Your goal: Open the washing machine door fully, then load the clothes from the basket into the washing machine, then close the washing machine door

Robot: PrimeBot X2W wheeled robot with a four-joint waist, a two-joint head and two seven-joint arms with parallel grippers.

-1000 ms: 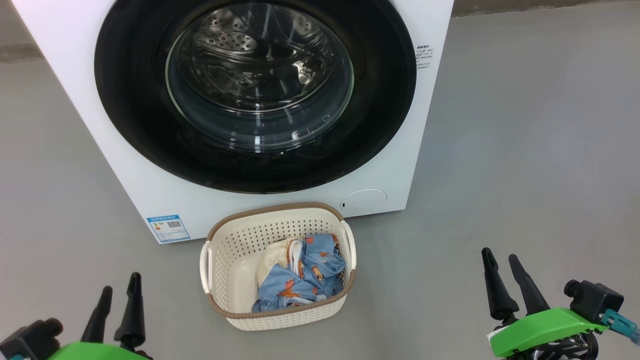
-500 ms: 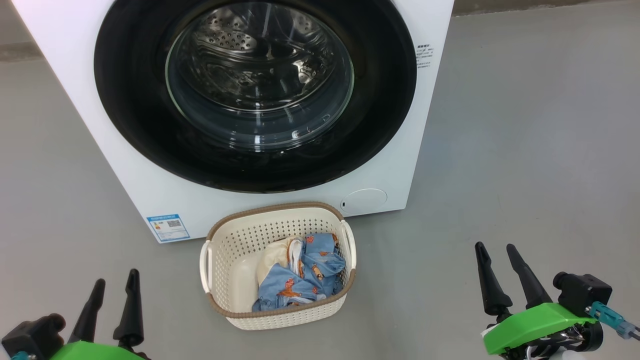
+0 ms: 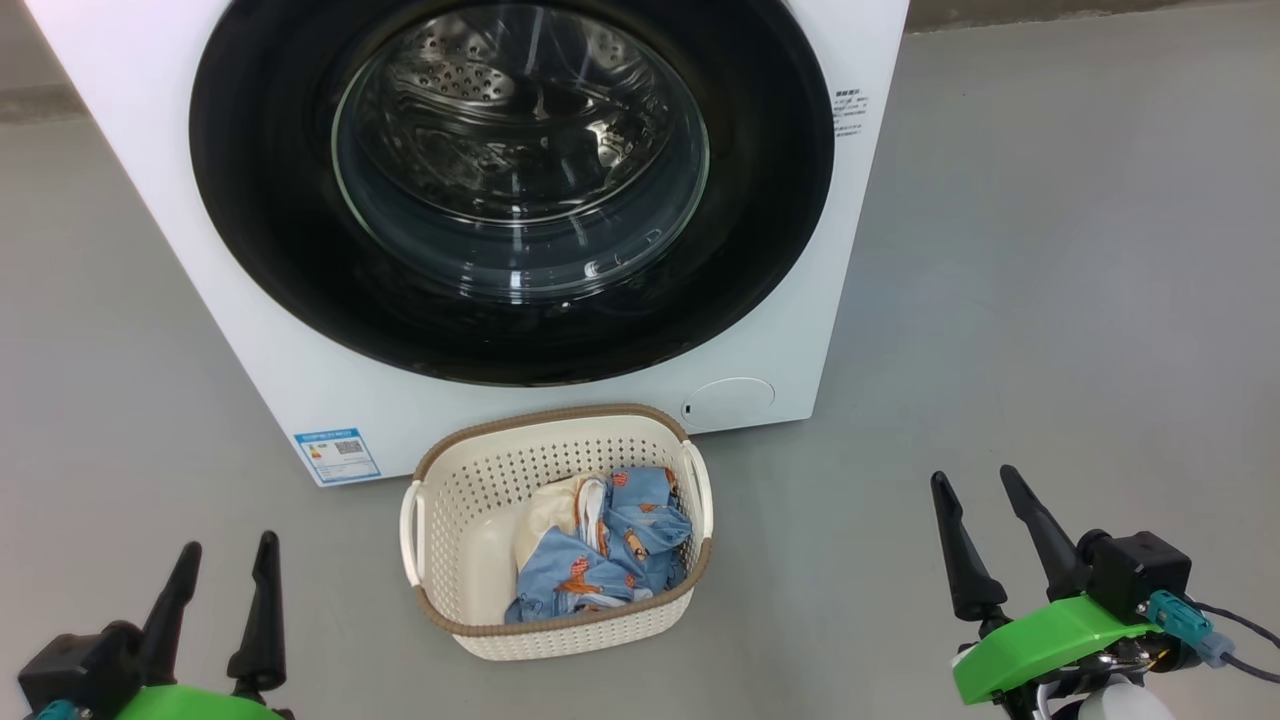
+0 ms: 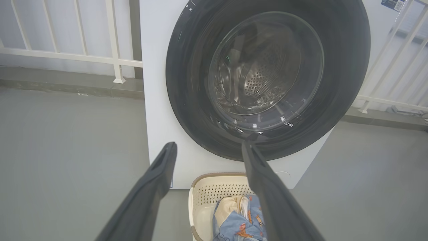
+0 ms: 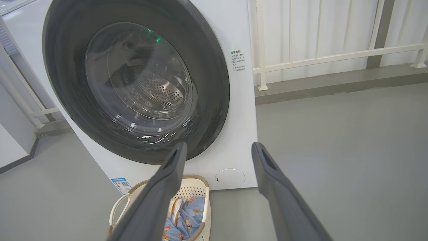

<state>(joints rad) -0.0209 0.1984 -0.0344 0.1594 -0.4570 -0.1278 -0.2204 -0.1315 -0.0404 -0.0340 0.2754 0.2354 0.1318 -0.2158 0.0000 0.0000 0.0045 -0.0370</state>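
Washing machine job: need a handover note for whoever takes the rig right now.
Left gripper: open, empty, low on the left, touching nothing.
Right gripper: open, empty, low on the right, above the floor.
Washing machine door: not yet fully open.
Clothes: in the basket, which stands on the floor just in front of the washing machine, below the door.
Done: nothing yet.
Left: open the door fully, load the clothes from the basket, close the door.
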